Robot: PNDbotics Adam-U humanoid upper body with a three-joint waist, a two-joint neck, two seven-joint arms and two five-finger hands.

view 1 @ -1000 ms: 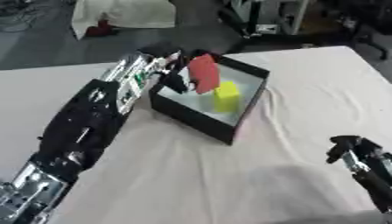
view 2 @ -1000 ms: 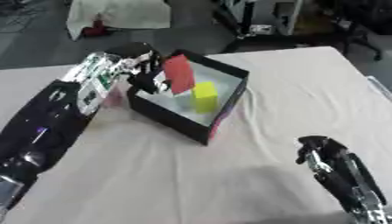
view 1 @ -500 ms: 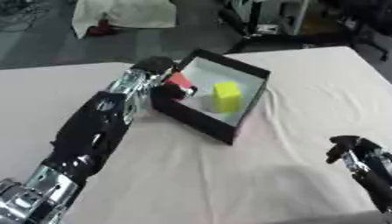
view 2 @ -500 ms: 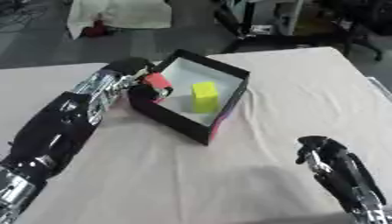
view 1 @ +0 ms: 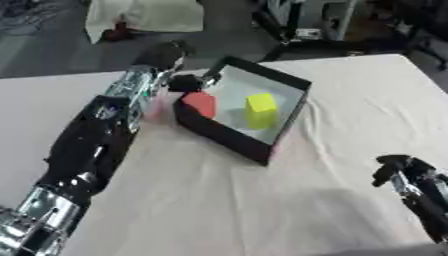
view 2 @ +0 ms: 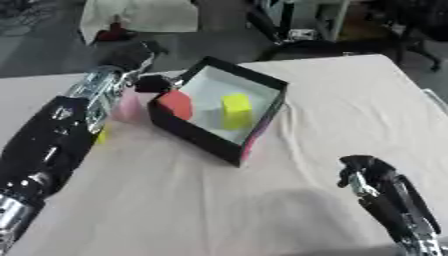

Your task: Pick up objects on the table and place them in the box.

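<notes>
Two blocks, red (view 1: pixel 199 103) and yellow (view 1: pixel 261 104), occupy the box (view 1: pixel 229 139); left robot hand (view 1: pixel 186 82) unclear.

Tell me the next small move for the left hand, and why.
Probably let go and lift the left hand back: the red object sits at the box's near-left wall beside the yellow block, apparently inside. Whether the fingers have released it is hard to tell.

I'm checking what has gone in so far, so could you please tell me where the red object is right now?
In the left eye view, the red object is at the left wall of the black box, left of the yellow block, just below the left hand.
</notes>
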